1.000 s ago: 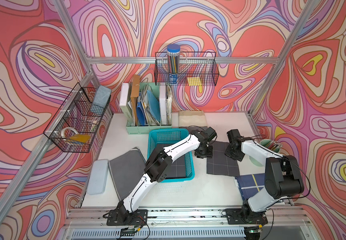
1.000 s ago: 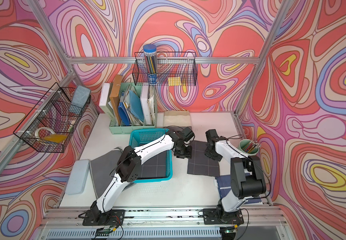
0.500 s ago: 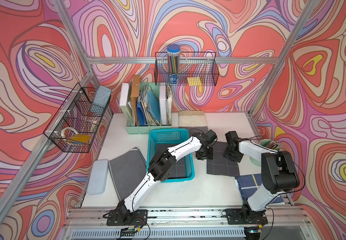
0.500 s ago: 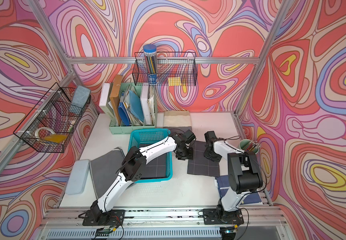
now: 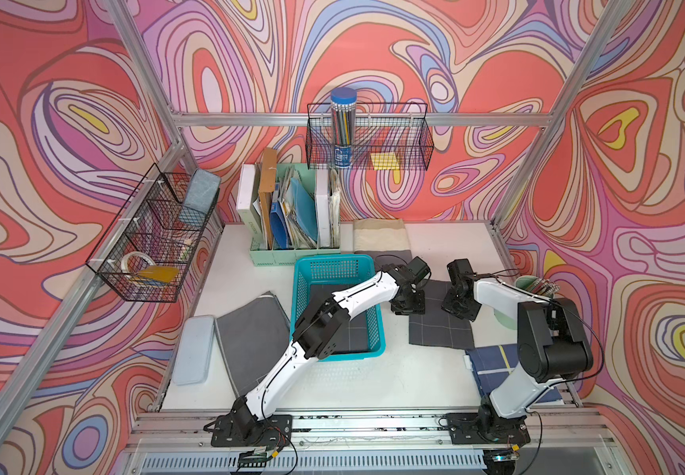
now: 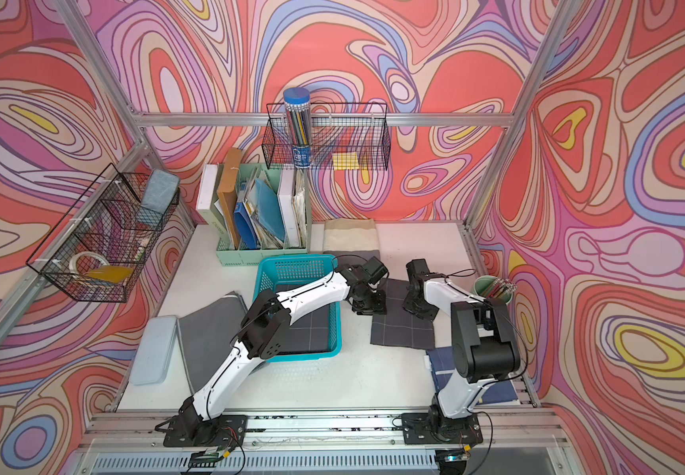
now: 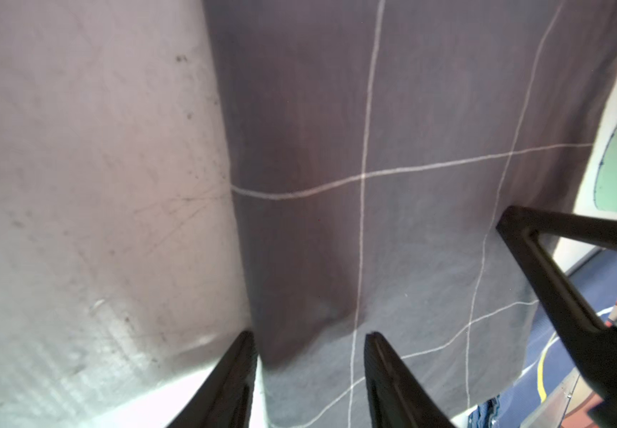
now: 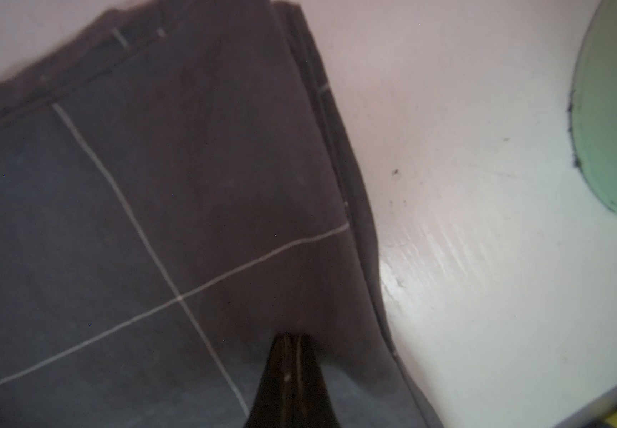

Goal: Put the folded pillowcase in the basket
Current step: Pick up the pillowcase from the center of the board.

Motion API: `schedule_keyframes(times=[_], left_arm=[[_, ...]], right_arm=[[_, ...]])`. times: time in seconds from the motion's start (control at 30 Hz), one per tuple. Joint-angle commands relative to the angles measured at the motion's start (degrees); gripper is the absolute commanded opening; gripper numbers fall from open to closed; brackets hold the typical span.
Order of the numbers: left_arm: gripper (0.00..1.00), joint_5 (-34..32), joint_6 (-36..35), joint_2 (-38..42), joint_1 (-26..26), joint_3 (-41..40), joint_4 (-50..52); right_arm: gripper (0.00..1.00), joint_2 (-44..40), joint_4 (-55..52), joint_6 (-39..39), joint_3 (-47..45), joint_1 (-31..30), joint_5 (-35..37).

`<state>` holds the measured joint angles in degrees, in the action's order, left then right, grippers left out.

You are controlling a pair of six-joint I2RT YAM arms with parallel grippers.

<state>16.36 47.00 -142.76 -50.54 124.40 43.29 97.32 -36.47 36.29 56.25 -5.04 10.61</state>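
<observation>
i am at the grasp step: the folded pillowcase (image 5: 441, 331) lies flat on the table (image 5: 373, 382) just beside the basket (image 5: 334, 263), not yet in it. my left gripper (image 7: 309, 335) stands half apart astride its basket-side edge, and my right gripper (image 8: 292, 337) is closed, tips on the cloth. next, i judge: pinch, lift, clear the rim. the basket already holds another dark checked cloth (image 5: 359, 335)

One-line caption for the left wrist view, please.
Left gripper, jaws apart, astride the edge of the folded grey checked pillowcase on the white table.
</observation>
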Motion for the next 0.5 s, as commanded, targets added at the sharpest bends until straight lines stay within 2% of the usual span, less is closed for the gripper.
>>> schedule_keyframes(times=[0.0,0.1,0.17,0.23,0.37,0.47], left_arm=[[0.51,1.1,0.8,-1.9,0.2,-1.6,-0.3],[0.43,5.0,1.2,-1.7,0.0,-2.7,-4.8],[0.30,6.5,1.8,-0.9,0.1,-4.6,-9.1],[0.21,7.0,1.6,0.7,0.1,-6.5,-12.8],[0.15,7.5,1.4,5.8,0.1,-13.3,-22.5],[0.16,9.3,1.3,8.7,0.1,-16.8,-27.7]], right_arm=[[0.00,1.8,0.5,-0.7,-0.5,0.0,-3.3],[0.00,2.2,0.6,-1.1,-0.7,0.0,-4.1],[0.00,2.8,0.9,-1.3,-0.8,0.0,-4.6],[0.00,3.3,0.9,-1.6,-0.9,0.0,-5.0],[0.00,3.4,1.3,-1.8,-1.6,0.0,-5.6],[0.00,3.6,1.6,-1.9,-1.8,0.0,-6.0]])
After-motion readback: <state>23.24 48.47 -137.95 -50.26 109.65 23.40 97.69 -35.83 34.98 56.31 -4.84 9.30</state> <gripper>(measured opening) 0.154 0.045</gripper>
